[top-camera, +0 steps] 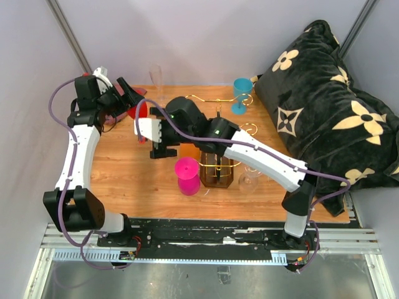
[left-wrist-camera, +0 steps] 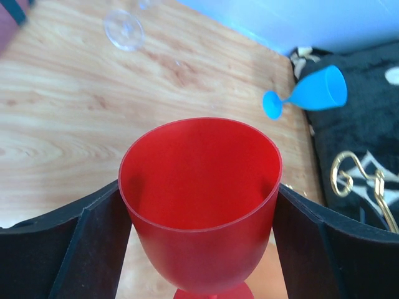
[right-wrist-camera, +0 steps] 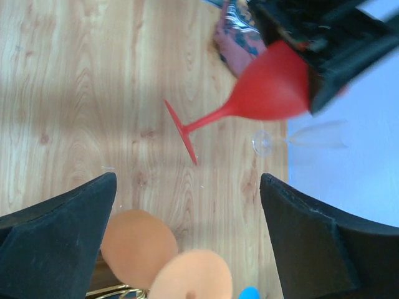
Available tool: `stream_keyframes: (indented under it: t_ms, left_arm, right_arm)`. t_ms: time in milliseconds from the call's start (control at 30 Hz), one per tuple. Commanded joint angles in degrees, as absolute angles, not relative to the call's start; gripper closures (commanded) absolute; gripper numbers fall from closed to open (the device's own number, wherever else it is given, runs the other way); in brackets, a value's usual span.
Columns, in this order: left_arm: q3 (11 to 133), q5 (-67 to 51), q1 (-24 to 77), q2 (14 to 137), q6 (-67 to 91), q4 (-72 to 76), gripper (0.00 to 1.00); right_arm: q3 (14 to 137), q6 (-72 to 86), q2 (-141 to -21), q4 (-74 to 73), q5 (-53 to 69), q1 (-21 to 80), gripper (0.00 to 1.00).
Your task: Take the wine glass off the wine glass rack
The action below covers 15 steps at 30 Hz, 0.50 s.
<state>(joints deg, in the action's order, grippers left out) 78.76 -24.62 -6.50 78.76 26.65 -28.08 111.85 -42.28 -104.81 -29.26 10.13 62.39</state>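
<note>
My left gripper is shut on the bowl of a red wine glass, one finger pressed on each side. The glass hangs over the table's back left, away from the rack. The wine glass rack, dark wood with gold wire arms, stands mid-table. An orange glass hangs on it, and orange feet show in the right wrist view. My right gripper is open and empty between the rack and the red glass, with its fingers wide apart.
A pink glass hangs upside down at the front left of the rack. A blue glass stands at the back right, a clear glass at the back and another clear one right of the rack. A black flowered pillow lies along the right edge.
</note>
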Motion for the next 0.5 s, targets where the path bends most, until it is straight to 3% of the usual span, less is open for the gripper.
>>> stream_keyframes:
  t_ms: [0,167,300,367,467]
  left_arm:
    - [77.85,-16.38,-6.0,81.31,24.37,-15.62,0.15]
    - [73.44,-9.36,-4.79,84.0,19.74,-2.94,0.15]
    - [70.44,-3.64,-1.18,87.3,11.52,7.73,0.14]
    - [68.39,-1.88,0.18,88.76,8.48,13.41,0.13]
    - [65.03,-1.32,0.78,90.9,6.57,22.27,0.13]
  right_arm:
    - [121.56,-24.57,-101.57,-37.79,-1.2,63.08,0.04]
    - [122.69,-18.56,-100.06,-44.78,-6.34,62.72,0.13]
    - [106.03,-25.19,-92.7,-35.29,-10.87,62.77,0.3]
    - [97.76,-27.09,-89.46,-29.89,-12.31,62.75,0.32]
    - [94.62,-25.5,-87.19,-27.86,-13.2,62.67,0.33]
